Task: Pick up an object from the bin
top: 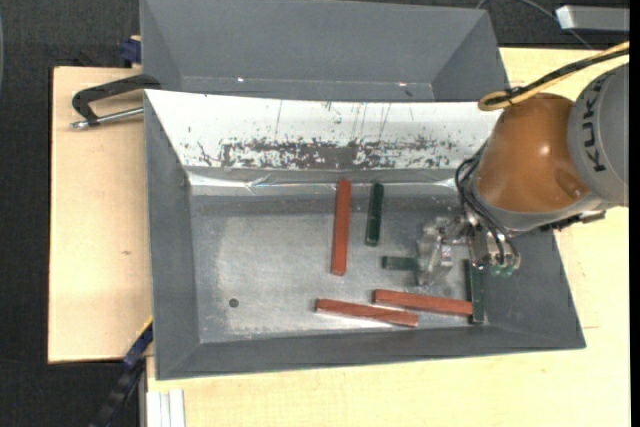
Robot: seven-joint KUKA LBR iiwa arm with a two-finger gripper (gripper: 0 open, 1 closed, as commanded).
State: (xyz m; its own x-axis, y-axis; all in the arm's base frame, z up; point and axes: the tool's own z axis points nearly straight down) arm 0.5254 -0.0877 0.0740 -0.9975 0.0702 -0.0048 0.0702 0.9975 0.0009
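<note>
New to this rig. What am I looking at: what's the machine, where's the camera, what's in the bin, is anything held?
One camera looks down on a grey metal bin from above, slightly to one side. The machine entering from the right is a KUKA robot arm; the orange dome is a cover on its wrist. Its working end is down in the bin's right part. On the floor lie thin sticks: a red-brown stick and a dark green stick side by side mid-bin, two more red-brown sticks near the front wall, another dark green stick by the right wall, and a short dark green piece just left of the working end. Whether anything is held, the view does not settle.
</note>
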